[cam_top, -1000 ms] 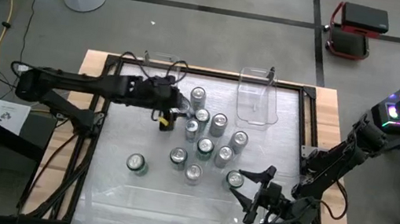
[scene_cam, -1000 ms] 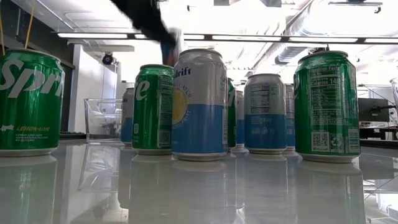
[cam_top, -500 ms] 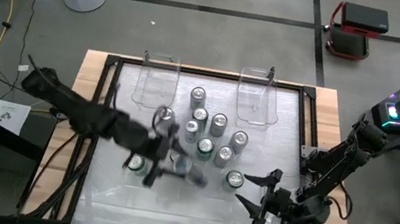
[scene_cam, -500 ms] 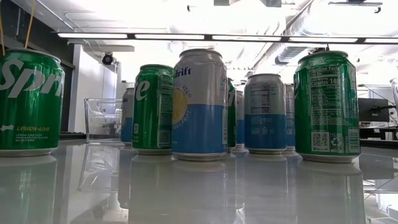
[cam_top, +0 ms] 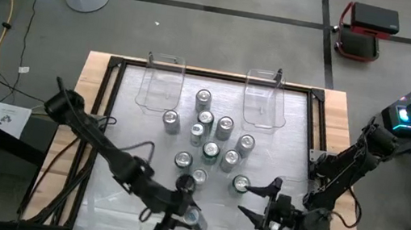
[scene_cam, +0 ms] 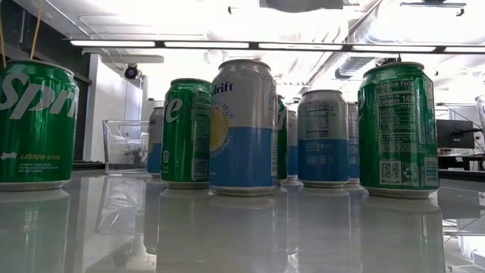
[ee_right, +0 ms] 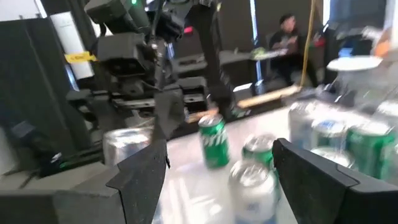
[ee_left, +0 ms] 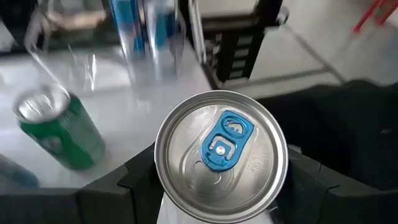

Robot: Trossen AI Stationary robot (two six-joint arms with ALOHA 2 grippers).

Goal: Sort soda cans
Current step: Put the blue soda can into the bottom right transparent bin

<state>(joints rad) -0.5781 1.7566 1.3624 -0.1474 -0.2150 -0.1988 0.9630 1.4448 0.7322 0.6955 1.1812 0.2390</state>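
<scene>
The left gripper [cam_top: 183,219] sits near the worktop's front edge, its fingers pinching a silver-topped can [ee_left: 221,154] with a blue tab; a green can [ee_left: 59,129] stands just beyond it. The soda cans [cam_top: 210,150] cluster mid-worktop, two clear bins [cam_top: 265,99] at the back edge; the right gripper [cam_top: 259,204], fingers spread and empty, hovers near the front right corner beside one can [cam_top: 240,185].

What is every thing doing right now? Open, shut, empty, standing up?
Left gripper: shut on a can.
Held can: unopened, gripped by its sides.
Right gripper: open, empty.
Other cans: standing upright, unopened.
Clear bins at the back: empty.
</scene>
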